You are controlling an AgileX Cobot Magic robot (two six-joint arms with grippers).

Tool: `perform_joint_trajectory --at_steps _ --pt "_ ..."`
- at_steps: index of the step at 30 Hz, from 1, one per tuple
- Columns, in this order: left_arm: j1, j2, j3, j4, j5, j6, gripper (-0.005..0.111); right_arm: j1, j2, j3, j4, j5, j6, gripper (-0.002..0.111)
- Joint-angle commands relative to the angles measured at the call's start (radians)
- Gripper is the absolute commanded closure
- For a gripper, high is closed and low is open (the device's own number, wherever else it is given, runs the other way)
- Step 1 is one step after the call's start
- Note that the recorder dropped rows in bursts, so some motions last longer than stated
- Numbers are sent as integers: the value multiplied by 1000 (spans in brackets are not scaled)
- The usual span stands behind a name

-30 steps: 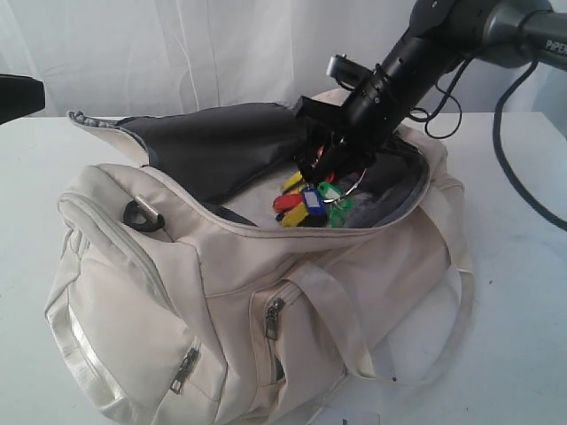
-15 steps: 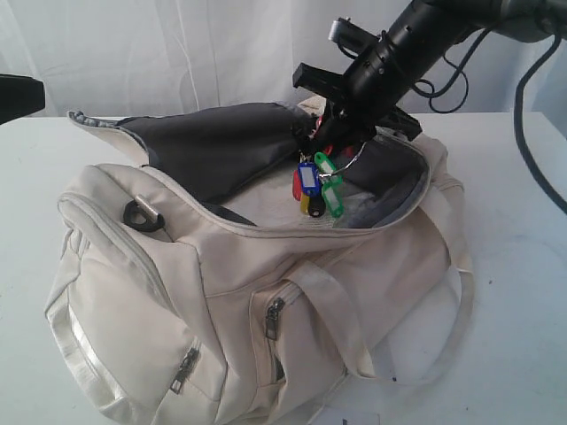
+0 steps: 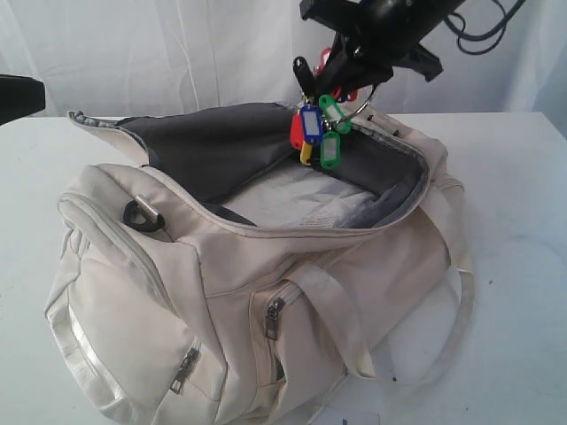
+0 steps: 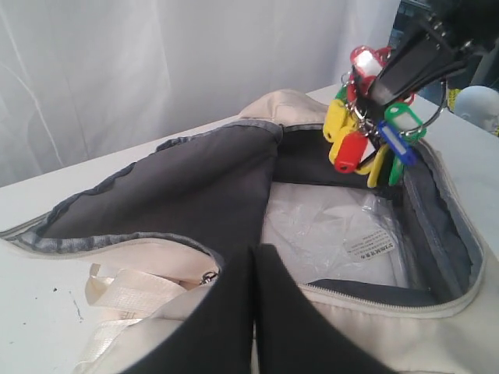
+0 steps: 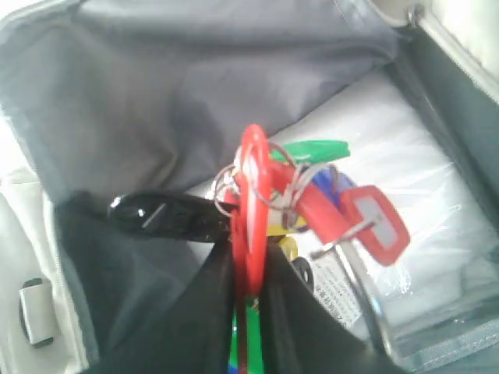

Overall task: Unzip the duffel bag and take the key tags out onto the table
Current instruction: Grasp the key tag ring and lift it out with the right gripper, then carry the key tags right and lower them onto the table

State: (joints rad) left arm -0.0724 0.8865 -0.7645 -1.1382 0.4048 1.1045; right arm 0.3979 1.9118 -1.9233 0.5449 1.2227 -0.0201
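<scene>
The cream duffel bag (image 3: 266, 274) lies on the white table (image 3: 523, 292) with its top zipper open and dark grey lining (image 3: 213, 146) showing. The bunch of key tags (image 3: 316, 133) hangs in the air above the bag's opening, clear of the rim. My right gripper (image 3: 341, 75) is shut on the key tags; in the right wrist view its fingers pinch a red tag (image 5: 251, 226). The tags also show in the left wrist view (image 4: 366, 144). My left gripper (image 4: 255, 312) is shut and empty, high off the bag's left end.
A clear plastic packet with a white label (image 3: 306, 204) lies on the bag's floor. Webbing straps (image 3: 461, 274) trail off the bag's right side. A black D-ring (image 3: 142, 215) sits on the bag's left end. A white curtain (image 3: 177, 44) hangs behind the table.
My right gripper has risen out of the bag with the key tags, from inside the opening to well above the rim. The left gripper has not moved.
</scene>
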Motion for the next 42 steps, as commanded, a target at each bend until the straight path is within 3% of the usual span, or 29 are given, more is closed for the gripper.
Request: perform_joint_trajectory --at_steps 1,20,34,39,42 --pt "1 -1 6 -27 13 2 107 -9 -94 -6 10 -2 -25 108" --pt "1 -1 6 -27 22 2 107 -9 -575 379 -18 -2 -47 108" --pt "1 -1 6 -27 64 2 107 -9 -981 756 -270 -2 52 108" --pt "1 -1 6 -35 90 2 107 -9 -1008 928 -380 -2 52 108" --pt "1 -1 6 -35 94 2 107 -9 -995 1035 -465 -95 79 108"
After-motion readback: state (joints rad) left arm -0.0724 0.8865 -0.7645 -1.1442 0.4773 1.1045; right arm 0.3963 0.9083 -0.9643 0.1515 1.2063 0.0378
